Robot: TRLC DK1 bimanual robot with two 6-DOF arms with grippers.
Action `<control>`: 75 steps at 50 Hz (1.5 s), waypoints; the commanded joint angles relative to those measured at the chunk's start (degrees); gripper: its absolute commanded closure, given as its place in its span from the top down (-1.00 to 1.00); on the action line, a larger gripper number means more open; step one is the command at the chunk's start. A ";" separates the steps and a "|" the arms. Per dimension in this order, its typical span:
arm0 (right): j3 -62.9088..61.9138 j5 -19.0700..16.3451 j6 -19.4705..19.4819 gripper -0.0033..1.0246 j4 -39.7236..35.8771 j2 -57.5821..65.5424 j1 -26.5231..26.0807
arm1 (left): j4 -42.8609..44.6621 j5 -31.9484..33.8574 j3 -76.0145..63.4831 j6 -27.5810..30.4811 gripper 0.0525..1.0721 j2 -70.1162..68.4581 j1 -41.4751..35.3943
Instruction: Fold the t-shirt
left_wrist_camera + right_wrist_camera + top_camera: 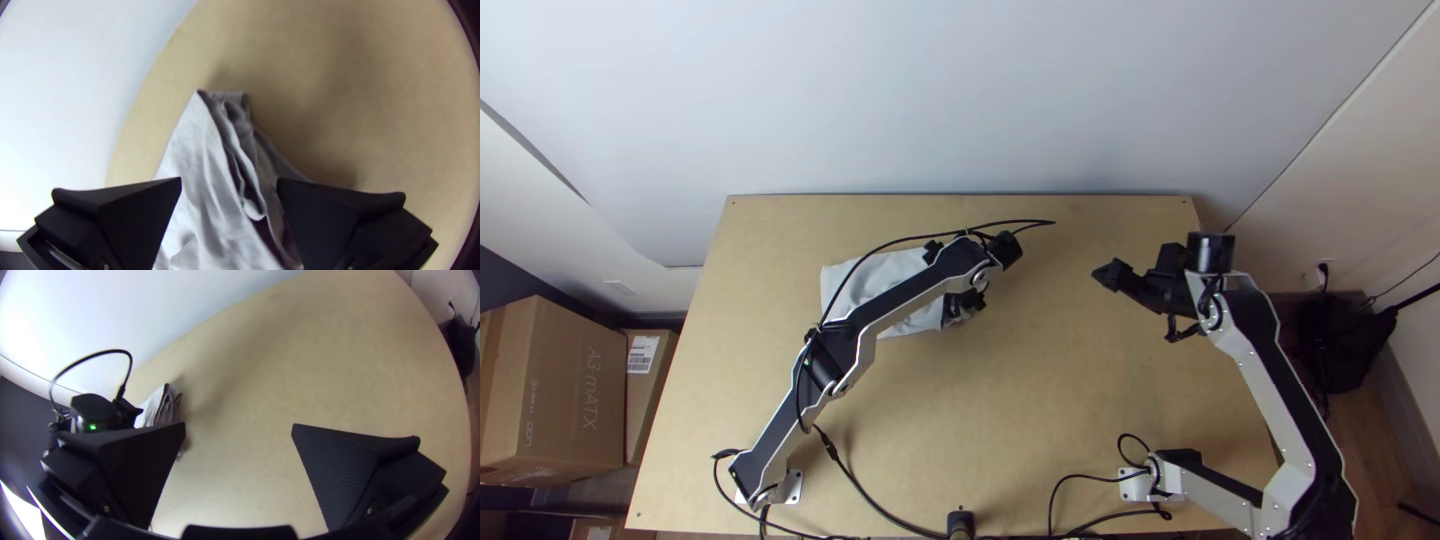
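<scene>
Folding, in hand and apparently well advanced: one light grey-white cloth t-shirt (865, 285), lying as a compact, layered bundle left of centre on the light wooden table (1040, 400), nearer the far edge. Layered edges show along one side; small creases on top; exact number of folds, cannot tell.

Item, left gripper (229, 181), two wide flat black fingers: set apart, one to each side of the bundle's end towards mid-table, cloth below them, no firm grip to be seen. Item, right gripper (239, 425), likewise black and wide: fingers well apart, nothing between them, off to the right above bare wood.

Next move, by judgement: close the left pair on all layers of that end, then turn it over or square it up. Risk: catching the top layer alone and loosening the stack.

Hindrances: silver-and-black left arm (910, 300), crossing above the bundle; thin black cable (1020, 220), looped along it.

Surroundings: large brown cardboard box (570, 390) and smaller brown carton (645, 400), left of the table; black soft bag (1345, 345), right of it; plain white wall (960, 100), beyond.
</scene>
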 commanded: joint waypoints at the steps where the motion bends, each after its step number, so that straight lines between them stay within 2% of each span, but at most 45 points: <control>1: -1.72 -0.41 -0.62 0.91 3.24 4.44 2.23 | 1.54 0.01 2.48 -0.26 0.90 -5.65 -0.09; 4: -1.19 -1.82 -0.62 0.91 5.09 7.43 3.72 | 1.72 1.77 2.66 -0.61 0.90 -8.11 -0.09; 14: 6.01 -11.40 1.23 0.91 8.52 20.53 8.47 | 2.33 3.71 2.31 -3.43 0.90 -17.42 1.76; 20: 11.99 -13.95 1.23 0.91 8.52 27.91 13.57 | 2.42 7.75 1.87 -3.60 0.90 -23.84 4.66; 28: 21.22 -14.74 2.90 0.91 8.52 36.61 20.42 | 2.68 11.70 1.52 -3.51 0.90 -31.13 11.25; 34: 28.78 -14.74 5.09 0.91 8.52 43.82 23.94 | 4.53 19.17 -0.51 -3.16 0.90 -36.58 18.81; 47: 43.72 -14.74 7.03 0.90 7.73 57.27 27.89 | 3.91 26.65 -4.81 -1.58 0.90 -43.00 33.66; 56: 55.32 -14.65 6.94 0.89 2.54 66.49 30.27 | 2.77 30.95 -6.22 -0.26 0.90 -45.72 42.54; 59: 59.72 -14.65 6.59 0.74 -0.80 69.57 30.88 | 2.59 31.92 -6.48 0.26 0.90 -46.34 45.18; 62: 63.32 -14.56 6.33 0.43 -3.96 71.85 31.50 | 2.24 32.89 -6.57 0.70 0.90 -46.96 47.02; 64: 65.08 -14.56 5.62 -0.01 -5.46 73.00 31.85 | 1.98 33.59 -6.66 1.06 0.90 -47.22 48.61; 67: 66.04 -14.56 5.27 -0.94 -5.98 73.88 32.02 | 1.89 33.85 -7.01 1.58 0.90 -47.75 49.92; 75: 65.60 -14.30 2.55 -0.95 -9.85 73.61 30.27 | 1.89 36.58 -8.06 2.55 0.90 -48.89 55.02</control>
